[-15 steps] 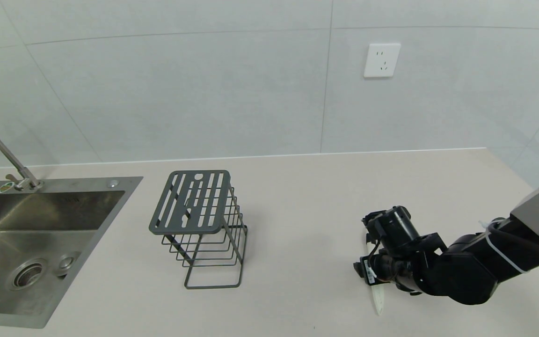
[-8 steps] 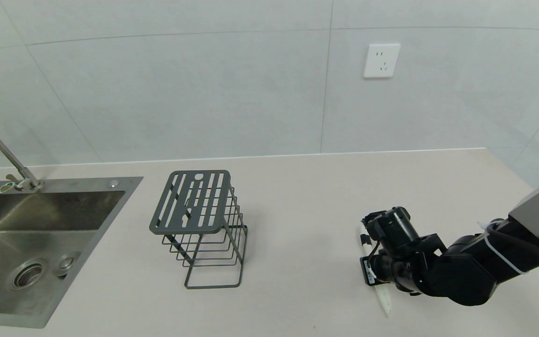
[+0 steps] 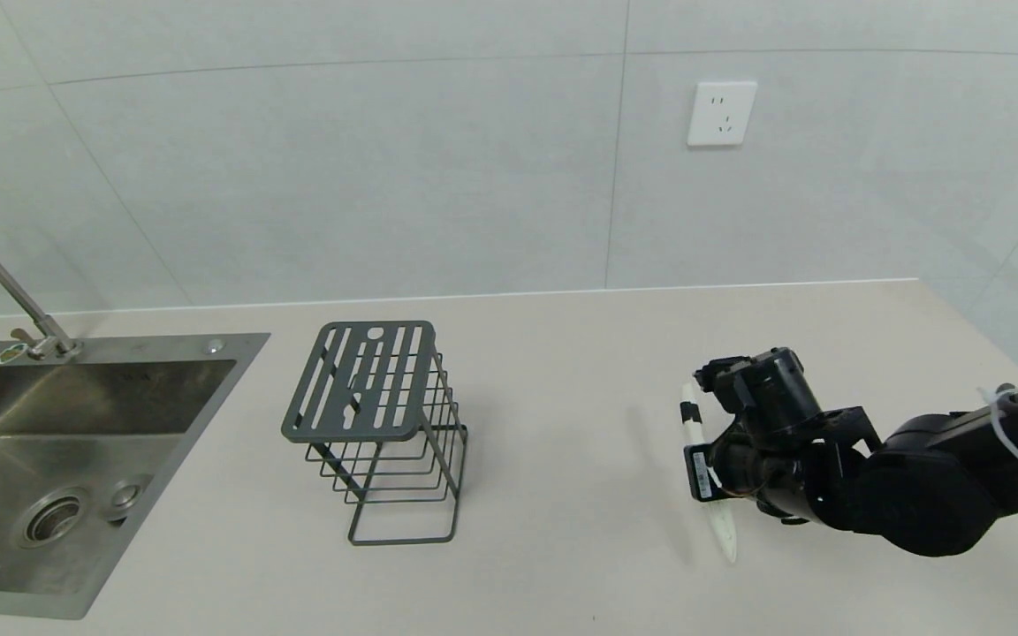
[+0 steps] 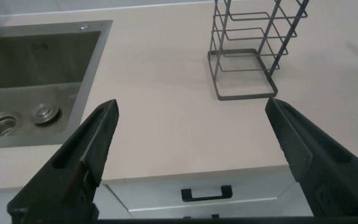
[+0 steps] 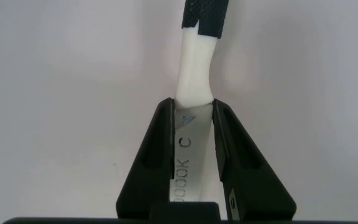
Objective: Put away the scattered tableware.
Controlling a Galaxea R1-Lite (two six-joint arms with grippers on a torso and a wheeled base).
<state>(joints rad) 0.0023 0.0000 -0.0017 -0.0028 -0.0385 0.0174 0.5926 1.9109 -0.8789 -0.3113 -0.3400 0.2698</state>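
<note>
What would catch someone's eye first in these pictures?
The right gripper, shut on a white-handled knife at the right of the counter, draws the eye first. Next comes the dark wire rack standing at mid-counter, with the steel sink set into the counter to its left.

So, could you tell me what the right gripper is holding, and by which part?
The right gripper holds a knife, clamped across the blade just where it meets the white handle.
</note>
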